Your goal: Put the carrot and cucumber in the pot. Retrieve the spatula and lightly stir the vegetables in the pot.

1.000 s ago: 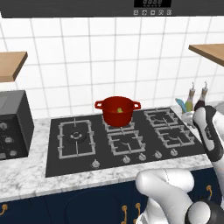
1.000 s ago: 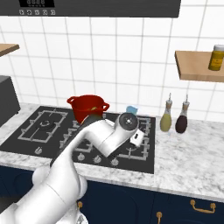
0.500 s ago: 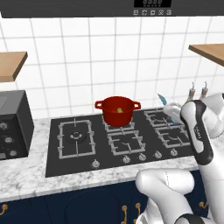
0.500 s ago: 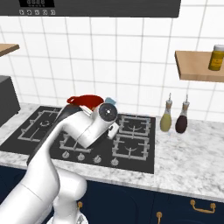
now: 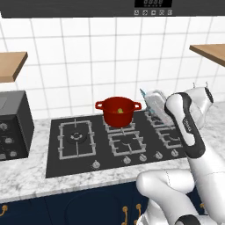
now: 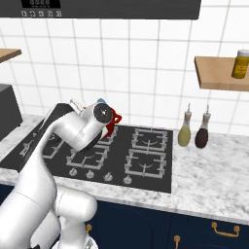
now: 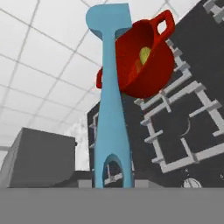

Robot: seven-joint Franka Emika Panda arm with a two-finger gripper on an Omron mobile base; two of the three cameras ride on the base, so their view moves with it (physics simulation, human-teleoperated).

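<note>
The red pot (image 5: 118, 111) stands on a rear burner of the black hob (image 5: 79, 154), with the yellow-green cucumber (image 5: 119, 110) lying inside it. The carrot is mostly hidden. My gripper (image 5: 154, 102) hovers just right of the pot, about level with its rim, shut on the handle of the light-blue spatula (image 5: 143, 92), whose blade points toward the pot. In the hand view the spatula (image 7: 112, 109) runs up the middle, its blade overlapping the pot (image 7: 144, 65), and the cucumber (image 7: 144, 54) shows inside. From the right base, my arm covers most of the pot (image 6: 114, 119).
Two bottles (image 6: 185, 132) stand on the marble counter right of the hob. A wooden shelf (image 6: 219, 73) above them carries a yellow jar (image 6: 240, 63). A dark appliance (image 5: 13, 125) sits at the counter's left end.
My arm has swung left from beside the bottles across the hob, carrying the spatula up to the pot's right side. The pot has stayed put.
</note>
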